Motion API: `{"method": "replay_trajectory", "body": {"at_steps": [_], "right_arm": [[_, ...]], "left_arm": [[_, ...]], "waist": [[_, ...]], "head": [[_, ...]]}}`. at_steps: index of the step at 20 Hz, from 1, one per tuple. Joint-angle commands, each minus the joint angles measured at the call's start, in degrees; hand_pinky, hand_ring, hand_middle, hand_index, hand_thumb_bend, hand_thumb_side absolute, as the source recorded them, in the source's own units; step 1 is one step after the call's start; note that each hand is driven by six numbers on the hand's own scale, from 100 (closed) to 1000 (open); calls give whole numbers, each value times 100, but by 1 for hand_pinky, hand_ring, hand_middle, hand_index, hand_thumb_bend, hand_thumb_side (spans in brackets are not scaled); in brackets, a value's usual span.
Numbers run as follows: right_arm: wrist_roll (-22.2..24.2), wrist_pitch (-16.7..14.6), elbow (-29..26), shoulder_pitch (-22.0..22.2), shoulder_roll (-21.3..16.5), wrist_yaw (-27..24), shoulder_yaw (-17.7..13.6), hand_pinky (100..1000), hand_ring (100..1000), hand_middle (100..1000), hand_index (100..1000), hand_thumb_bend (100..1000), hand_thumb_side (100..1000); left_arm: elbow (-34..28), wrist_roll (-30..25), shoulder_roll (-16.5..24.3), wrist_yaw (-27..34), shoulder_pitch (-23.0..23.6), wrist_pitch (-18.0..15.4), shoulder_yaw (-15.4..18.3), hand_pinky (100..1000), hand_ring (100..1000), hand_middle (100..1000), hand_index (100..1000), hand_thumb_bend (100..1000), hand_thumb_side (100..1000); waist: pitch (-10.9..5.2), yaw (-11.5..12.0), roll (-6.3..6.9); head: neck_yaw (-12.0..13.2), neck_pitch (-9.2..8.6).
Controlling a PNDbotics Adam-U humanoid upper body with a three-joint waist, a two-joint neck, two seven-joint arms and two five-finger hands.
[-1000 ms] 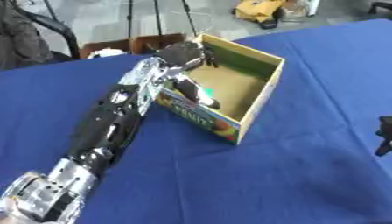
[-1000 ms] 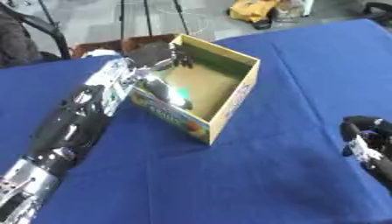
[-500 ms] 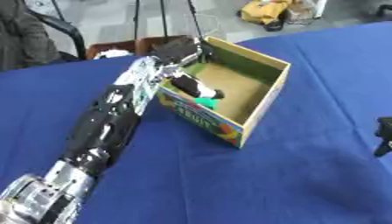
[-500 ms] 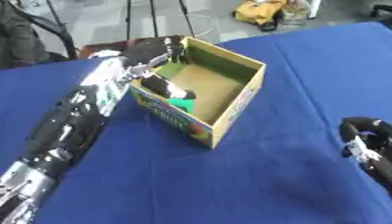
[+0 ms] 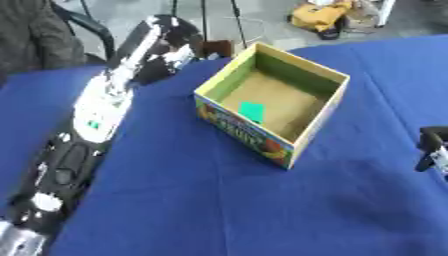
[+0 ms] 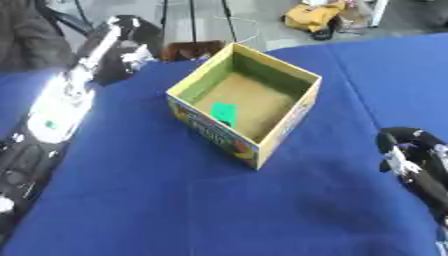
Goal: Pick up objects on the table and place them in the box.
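I see the box (image 5: 273,107) mid-table with a green item (image 5: 252,111) inside. My left hand (image 5: 166,37) sits just beyond its far-left corner, nearer than my right hand (image 6: 411,155); I can't tell either's fingers.

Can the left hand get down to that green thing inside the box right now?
Probably yes. The box is open on top, with nothing covering the green thing on its floor. The left hand is outside, beyond the box's left corner, so only the wall stands between.
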Motion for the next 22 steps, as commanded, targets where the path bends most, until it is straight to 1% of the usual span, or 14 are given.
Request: {"method": "replay_trajectory", "body": {"at_steps": [1,4,7,8,10,13,16,22], "right_arm": [[-54,-4,-95,-29,-70,-30,-72,426,409,519,718,343,557],[-78,-2,-99,-11,-71,-32,-88,427,410,520,720,342,557],[-89,-2,-104,-10,-66,-37,-92,427,411,521,721,341,560],[-98,0,-105,-11,-66,-37,-97,427,412,521,721,342,560],[-116,2,-104,-9,-69,-38,-103,428,412,522,722,341,561],[-129,1,-105,-12,-62,-47,-95,428,413,523,723,340,565],[-158,1,-103,-12,-55,-56,-99,428,414,523,723,337,565],[-208,-3,-111,-21,-58,-70,-95,428,415,523,723,338,565]], "left_arm": [[-735,231,157,740,398,183,181,636,623,595,739,485,940],[-913,403,2,1036,956,356,301,635,623,595,740,485,1000],[-973,495,-183,1218,1296,425,400,634,622,594,741,480,1000],[-976,513,-242,1274,1390,444,415,632,621,592,740,443,1000],[-973,522,-363,1371,1546,471,427,632,621,591,740,443,1000],[-972,531,-568,1440,1717,448,473,632,620,591,740,459,1000],[-933,465,-716,1392,1825,429,487,633,621,591,740,442,1000],[-894,338,-872,1289,1936,401,511,634,620,590,738,457,1000]], "waist": [[-62,66,-40],[-50,169,-56],[-52,238,-72],[-56,251,-77],[-59,264,-83],[-59,275,-90],[-57,287,-93],[-37,301,-103]], "head": [[-40,45],[-53,67],[-67,73],[-67,79],[-62,73],[-51,77],[-27,85],[-3,109]]}}
